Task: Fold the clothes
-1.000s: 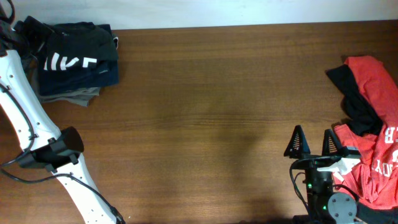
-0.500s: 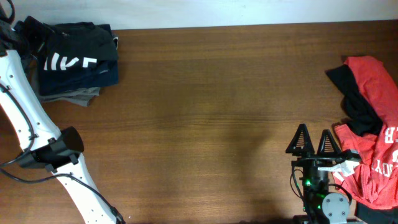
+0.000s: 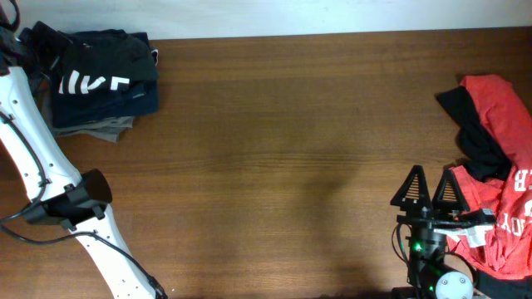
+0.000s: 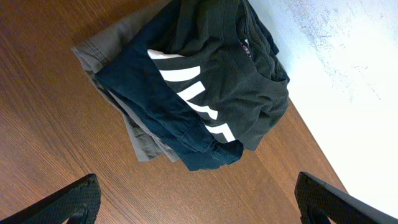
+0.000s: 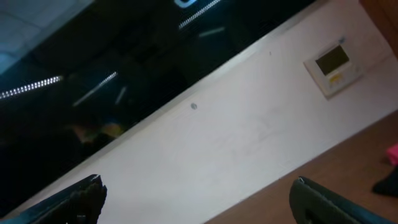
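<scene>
While both grippers stood with their fingers spread wide and nothing between them, the clothes lay in two places at opposite ends of the wooden table (image 3: 266, 149). At the far left corner sat a folded stack. Its top layer was the charcoal-black T-shirt (image 4: 230, 68), its white block letters facing up. Under it lay a navy garment (image 4: 161, 112), and a grey-khaki garment (image 4: 146, 146) sat at the bottom with its edges sticking out.

The left gripper (image 4: 196, 186) hung above the table just beside this stack, its two dark fingertips showing only at the lower corners of the wrist view and touching no cloth. The white left arm (image 3: 33, 158) ran up the table's left edge toward the stack.

At the right edge the red T-shirt (image 3: 507, 124) lay crumpled, part of its white lettering visible. A black garment (image 3: 478, 141) was draped across it.

The right gripper (image 3: 432, 178) stood at the near right, fingers pointing away over bare wood, just left of the red shirt's lower part; it was well above the table and did not touch the cloth. Its wrist camera faced a pale wall (image 5: 236, 143) with a small panel (image 5: 333, 65) below a dark window (image 5: 124, 50).
</scene>
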